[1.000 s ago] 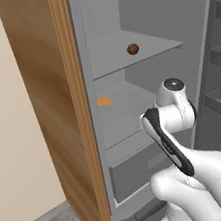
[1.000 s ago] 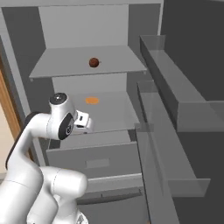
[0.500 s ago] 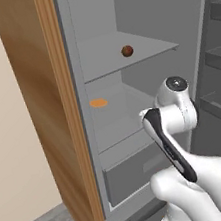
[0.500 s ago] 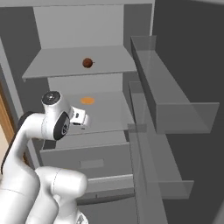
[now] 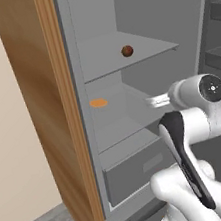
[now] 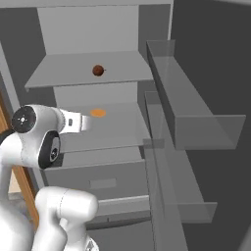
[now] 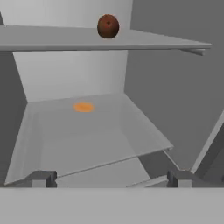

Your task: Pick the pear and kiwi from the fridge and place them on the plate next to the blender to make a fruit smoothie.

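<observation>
Gaping wide, the gripper (image 7: pixel 109 178) holds nothing inside the fridge (image 7: pixel 166 65).

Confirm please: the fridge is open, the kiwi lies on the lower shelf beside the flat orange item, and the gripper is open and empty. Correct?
Not quite. The kiwi lies alone on the upper shelf; the flat orange item is on the shelf below, as the hand view shows. The fridge is open, and the gripper is open and empty.

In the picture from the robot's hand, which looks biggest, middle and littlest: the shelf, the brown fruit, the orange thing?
1. Lower shelf, by far.
2. Kiwi.
3. Flat orange food, close to the kiwi; it lies flat and distances differ, so that order is unsure.
</observation>
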Tool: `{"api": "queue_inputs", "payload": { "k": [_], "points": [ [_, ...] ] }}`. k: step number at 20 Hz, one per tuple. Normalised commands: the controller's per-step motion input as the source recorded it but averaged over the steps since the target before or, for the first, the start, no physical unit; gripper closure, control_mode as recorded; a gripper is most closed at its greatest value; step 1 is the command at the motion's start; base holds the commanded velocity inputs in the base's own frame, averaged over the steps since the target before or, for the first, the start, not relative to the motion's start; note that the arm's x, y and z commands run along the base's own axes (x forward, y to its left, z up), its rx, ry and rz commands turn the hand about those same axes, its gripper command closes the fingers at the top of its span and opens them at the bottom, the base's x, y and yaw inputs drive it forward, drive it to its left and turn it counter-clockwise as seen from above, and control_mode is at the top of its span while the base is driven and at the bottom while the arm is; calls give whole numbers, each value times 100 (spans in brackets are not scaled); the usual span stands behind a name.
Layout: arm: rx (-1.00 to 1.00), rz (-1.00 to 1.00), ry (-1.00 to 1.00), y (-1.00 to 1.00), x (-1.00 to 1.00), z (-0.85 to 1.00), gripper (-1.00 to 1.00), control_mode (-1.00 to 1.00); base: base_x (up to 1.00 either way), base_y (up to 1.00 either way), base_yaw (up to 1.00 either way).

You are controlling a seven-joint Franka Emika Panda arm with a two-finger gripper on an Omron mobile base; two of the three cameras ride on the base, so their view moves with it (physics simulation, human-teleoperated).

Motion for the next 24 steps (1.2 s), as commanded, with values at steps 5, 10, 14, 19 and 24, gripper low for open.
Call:
{"api": "queue_inputs", "payload": {
  "k": [5,10,14,19,24],
  "points": [
    [0,3,-19,-6,-20,100,-100,-100,0,0,0],
    [0,7,19,0,0,100,-100,-100,0,0,0],
    [0,3,32,0,5,46,-100,-100,0,0,0],
    [0,1,1,2,43,0,-100,-100,0,0,0],
    [0,0,0,8,99,-14,-100,-100,0,0,0]
  ]
}}
